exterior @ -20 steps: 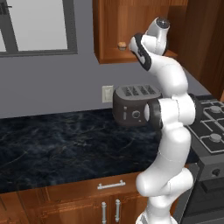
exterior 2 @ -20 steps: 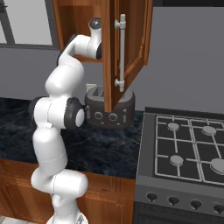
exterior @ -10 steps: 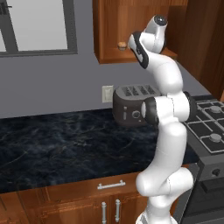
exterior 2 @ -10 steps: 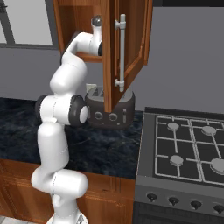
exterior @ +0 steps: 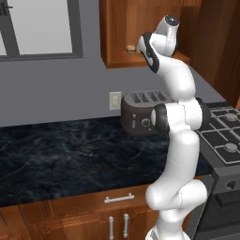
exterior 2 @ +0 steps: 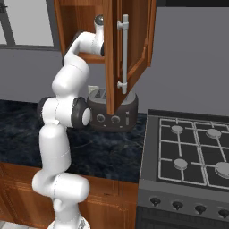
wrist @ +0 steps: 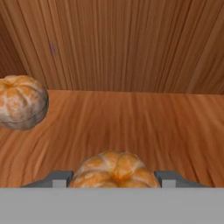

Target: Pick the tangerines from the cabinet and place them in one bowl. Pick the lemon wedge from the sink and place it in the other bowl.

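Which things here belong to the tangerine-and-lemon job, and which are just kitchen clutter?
Job:
- near tangerine, between the gripper fingers
- second tangerine, on the shelf
- cabinet

Bystanders:
- toaster
- stove
- counter

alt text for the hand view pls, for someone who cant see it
Seen from the gripper, one tangerine sits between the two dark fingertips on the cabinet's wooden shelf. A second tangerine rests farther back on the left, with wood panelling behind.
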Robot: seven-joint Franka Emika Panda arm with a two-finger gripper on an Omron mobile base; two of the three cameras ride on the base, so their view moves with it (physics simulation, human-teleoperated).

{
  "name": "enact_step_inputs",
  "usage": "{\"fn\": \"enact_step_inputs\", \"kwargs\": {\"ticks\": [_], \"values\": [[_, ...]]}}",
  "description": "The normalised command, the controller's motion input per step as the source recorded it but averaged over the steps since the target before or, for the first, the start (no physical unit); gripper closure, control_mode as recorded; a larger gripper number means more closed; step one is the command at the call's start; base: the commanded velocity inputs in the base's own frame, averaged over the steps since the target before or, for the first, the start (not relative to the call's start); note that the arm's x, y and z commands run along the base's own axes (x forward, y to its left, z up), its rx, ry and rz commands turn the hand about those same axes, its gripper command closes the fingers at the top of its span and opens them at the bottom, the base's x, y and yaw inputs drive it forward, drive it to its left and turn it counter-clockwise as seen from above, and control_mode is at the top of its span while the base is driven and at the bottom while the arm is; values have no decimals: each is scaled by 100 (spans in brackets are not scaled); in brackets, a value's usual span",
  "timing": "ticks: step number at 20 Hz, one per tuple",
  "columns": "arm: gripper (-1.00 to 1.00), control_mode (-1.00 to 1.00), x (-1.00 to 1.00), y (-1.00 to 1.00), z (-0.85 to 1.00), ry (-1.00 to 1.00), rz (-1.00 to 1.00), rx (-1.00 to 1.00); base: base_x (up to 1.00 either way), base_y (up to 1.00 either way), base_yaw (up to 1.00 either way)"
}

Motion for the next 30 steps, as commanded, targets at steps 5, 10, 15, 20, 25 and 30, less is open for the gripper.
{"fn": "enact_step_inputs", "kwargs": {"ticks": [5,10,15,20,25,30], "values": [[100,-100,0,-1,-28,0,0,0,0,0,0],[100,-100,0,0,-39,-7,0,0,0,0,0],[100,-100,0,0,-38,-13,0,0,0,0,0],[100,-100,-2,0,-11,-10,0,0,0,0,0],[100,-100,-19,0,11,-1,0,0,0,0,0],[100,-100,-39,0,32,0,-3,2,0,0,0]]}}
